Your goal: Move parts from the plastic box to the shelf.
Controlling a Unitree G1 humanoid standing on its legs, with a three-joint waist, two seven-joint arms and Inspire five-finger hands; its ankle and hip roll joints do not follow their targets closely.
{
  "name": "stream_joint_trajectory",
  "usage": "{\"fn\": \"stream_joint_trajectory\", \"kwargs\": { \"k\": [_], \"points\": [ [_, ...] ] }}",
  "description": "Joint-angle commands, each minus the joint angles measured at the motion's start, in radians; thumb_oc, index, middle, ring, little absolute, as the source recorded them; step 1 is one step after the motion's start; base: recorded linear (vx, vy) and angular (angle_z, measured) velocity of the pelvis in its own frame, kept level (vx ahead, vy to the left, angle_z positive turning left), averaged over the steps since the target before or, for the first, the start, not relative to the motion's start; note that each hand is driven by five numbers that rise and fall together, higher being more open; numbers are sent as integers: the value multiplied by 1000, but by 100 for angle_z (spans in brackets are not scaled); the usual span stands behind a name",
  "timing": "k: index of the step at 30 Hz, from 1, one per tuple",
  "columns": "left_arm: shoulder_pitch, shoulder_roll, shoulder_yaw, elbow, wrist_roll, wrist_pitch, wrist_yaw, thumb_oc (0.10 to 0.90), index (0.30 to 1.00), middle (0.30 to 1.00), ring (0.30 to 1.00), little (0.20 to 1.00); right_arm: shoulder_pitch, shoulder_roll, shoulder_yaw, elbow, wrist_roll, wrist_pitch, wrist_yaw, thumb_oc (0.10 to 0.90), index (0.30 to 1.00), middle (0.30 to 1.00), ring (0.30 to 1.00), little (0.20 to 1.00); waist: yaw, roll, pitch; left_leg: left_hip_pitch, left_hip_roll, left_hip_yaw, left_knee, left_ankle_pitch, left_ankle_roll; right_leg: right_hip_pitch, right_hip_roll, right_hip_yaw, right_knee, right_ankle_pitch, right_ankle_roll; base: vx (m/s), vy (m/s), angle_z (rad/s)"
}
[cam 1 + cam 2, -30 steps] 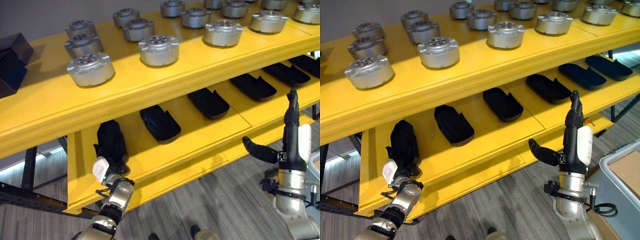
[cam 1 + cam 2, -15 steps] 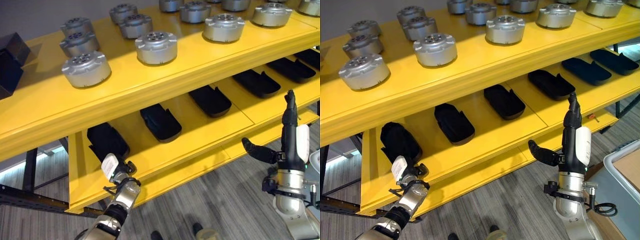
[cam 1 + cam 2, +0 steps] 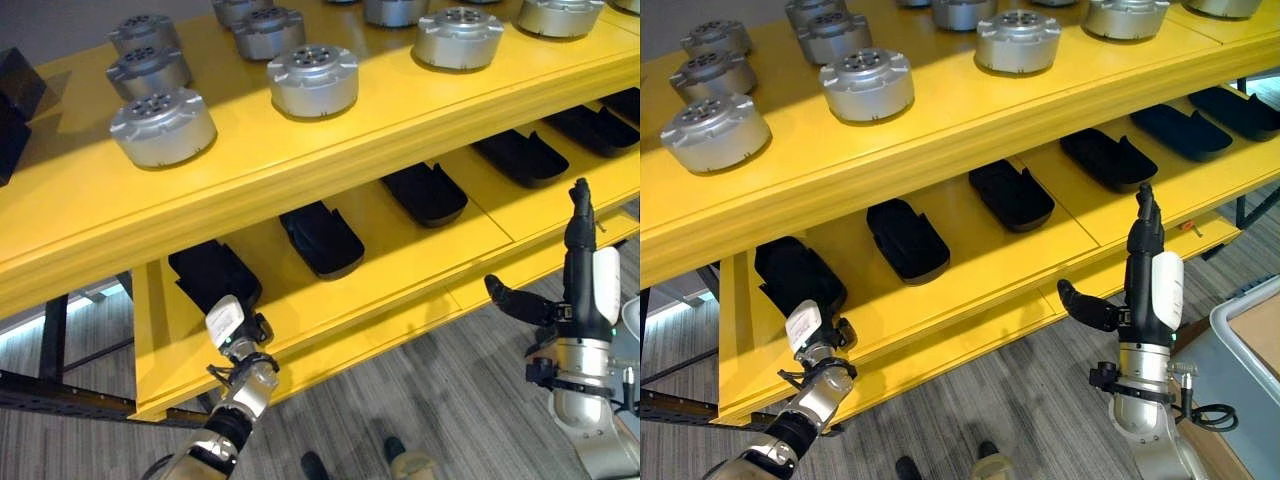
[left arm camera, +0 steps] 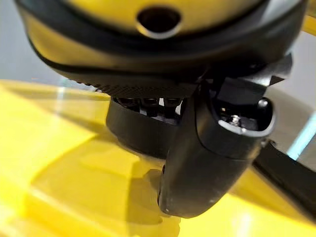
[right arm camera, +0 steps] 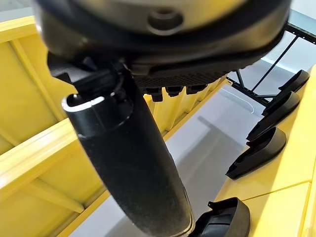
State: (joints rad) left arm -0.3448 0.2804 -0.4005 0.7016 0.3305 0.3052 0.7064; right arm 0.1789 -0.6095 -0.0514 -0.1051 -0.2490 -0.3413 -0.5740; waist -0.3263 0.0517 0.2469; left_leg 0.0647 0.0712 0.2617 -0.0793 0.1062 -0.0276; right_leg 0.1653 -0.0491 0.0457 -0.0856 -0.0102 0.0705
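Black part (image 3: pixel 212 276) on lower shelf (image 3: pixel 400 262), just beyond left hand (image 3: pixel 240 335); fingers relaxed, grasping nothing.

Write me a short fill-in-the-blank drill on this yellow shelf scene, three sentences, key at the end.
1. The round silver metal parts sit on the ___ level of the yellow shelf.
2. The flat black plastic parts lie on the ___ level.
3. The right hand holds ___, its fingers straight, while the left hand is by the leftmost black part.

Missing words: upper; lower; nothing
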Motion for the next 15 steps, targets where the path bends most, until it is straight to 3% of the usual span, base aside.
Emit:
{"fn": "stream_joint_trajectory", "kwargs": {
  "k": [1, 7, 15],
  "points": [
    [-79, 107, -38, 14, 203, 51, -49, 900, 1000, 1000, 1000, 1000, -95, -80, -43, -62, 38, -69, -23, 900, 1000, 1000, 1000, 1000, 7, -50, -69, 6, 60, -9, 67, -113, -20, -95, 42, 21, 124, -65, -16, -7, 32, 0],
    [-47, 144, -91, -1, 301, 99, -159, 900, 1000, 1000, 1000, 1000, -109, -95, -51, -55, 49, -71, -24, 900, 1000, 1000, 1000, 1000, 15, -37, -63, 2, 52, -20, 63, -113, -24, -101, 35, 13, 122, -63, -14, -31, 39, 5],
    [-3, 140, -76, 41, 297, 78, -173, 900, 1000, 1000, 1000, 1000, -106, -90, -64, -56, 51, -69, -7, 900, 1000, 1000, 1000, 1000, 23, -32, -63, -3, 48, -27, 65, -112, -24, -105, 31, 3, 125, -66, -15, -2, 3, 0]
  ]
}}
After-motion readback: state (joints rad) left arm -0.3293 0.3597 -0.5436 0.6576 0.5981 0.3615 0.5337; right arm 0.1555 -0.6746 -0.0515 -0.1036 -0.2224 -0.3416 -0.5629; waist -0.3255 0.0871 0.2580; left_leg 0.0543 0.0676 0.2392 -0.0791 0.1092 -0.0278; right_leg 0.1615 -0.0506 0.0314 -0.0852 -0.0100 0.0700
